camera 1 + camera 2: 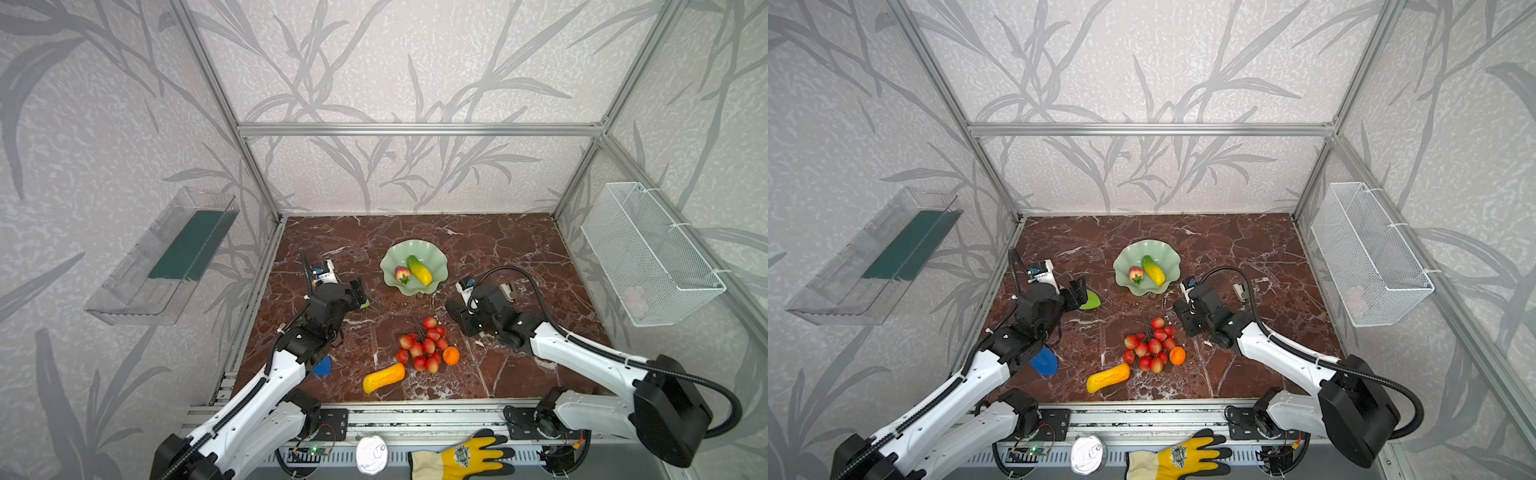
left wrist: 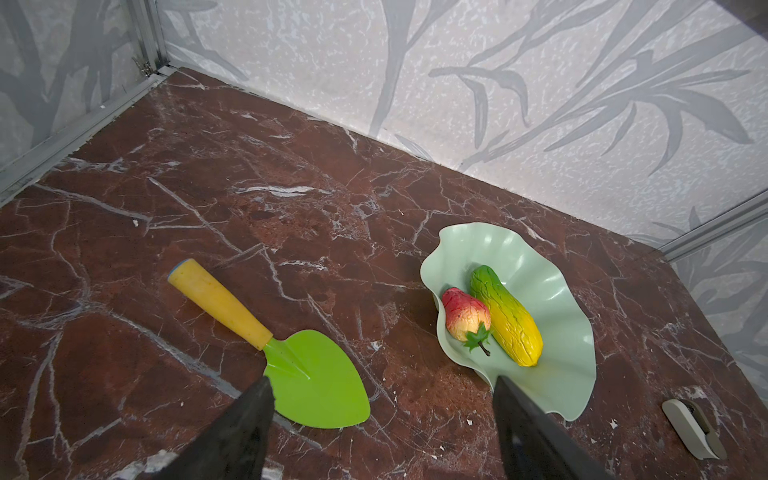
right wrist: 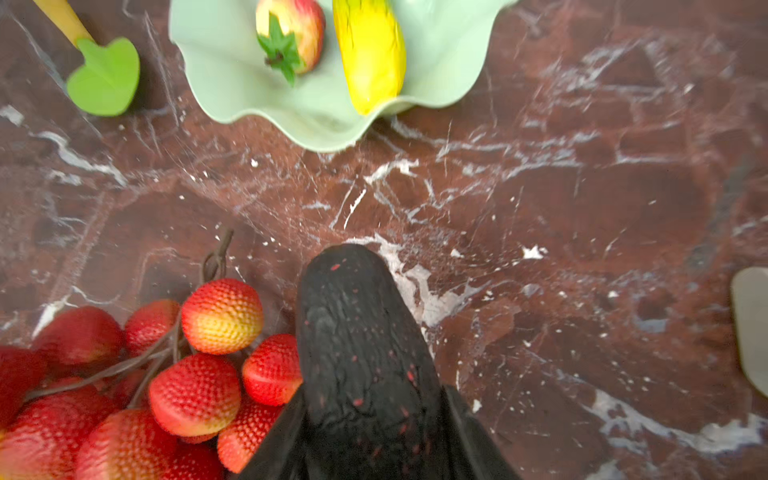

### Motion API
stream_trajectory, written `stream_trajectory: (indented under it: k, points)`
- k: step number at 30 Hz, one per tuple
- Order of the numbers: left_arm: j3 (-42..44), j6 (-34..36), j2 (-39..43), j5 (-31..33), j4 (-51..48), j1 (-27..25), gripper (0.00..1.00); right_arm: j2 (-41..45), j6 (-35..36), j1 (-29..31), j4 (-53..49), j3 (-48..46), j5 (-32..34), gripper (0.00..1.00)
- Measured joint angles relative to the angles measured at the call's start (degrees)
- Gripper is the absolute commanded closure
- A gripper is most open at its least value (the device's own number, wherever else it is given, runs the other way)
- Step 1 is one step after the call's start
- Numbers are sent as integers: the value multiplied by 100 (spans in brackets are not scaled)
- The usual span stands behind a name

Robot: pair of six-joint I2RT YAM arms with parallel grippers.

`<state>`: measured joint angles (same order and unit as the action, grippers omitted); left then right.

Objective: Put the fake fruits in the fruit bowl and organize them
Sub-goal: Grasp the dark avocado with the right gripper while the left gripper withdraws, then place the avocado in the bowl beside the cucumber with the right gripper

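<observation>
So far the fruit bowl (image 1: 392, 259), toward the table's (image 1: 507, 249) back edge, holds only the strawberry (image 1: 402, 274) and green-yellow fruit (image 1: 419, 270); the right claw (image 3: 372, 424) grips the dark avocado (image 3: 357, 324), while the berry bunch (image 1: 424, 347), small orange (image 1: 451, 355) and yellow-orange fruit (image 1: 383, 377) lie unplaced toward the front edge, and the left claw (image 2: 382, 395) gapes empty.

The tabletop (image 1: 498, 245) is lying bare along the back edge. The berry bunch (image 1: 424, 347) and yellow-orange fruit (image 1: 383, 377) are crowding the front middle; the green shovel (image 2: 320, 386) is lying between fruit bowl (image 1: 392, 266) and left edge.
</observation>
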<state>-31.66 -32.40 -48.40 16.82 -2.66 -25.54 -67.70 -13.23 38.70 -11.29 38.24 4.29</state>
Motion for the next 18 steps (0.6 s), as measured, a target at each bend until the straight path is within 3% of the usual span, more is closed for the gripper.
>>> stream_trajectory:
  k: [6,18]
  points:
    - [162,-107,356,17,-114,20,17,-352,251,-48,-11,909,81,59]
    - [474,-315,1641,-229,-1054,22,19,-3309,739,-568,417,3366,-229,58]
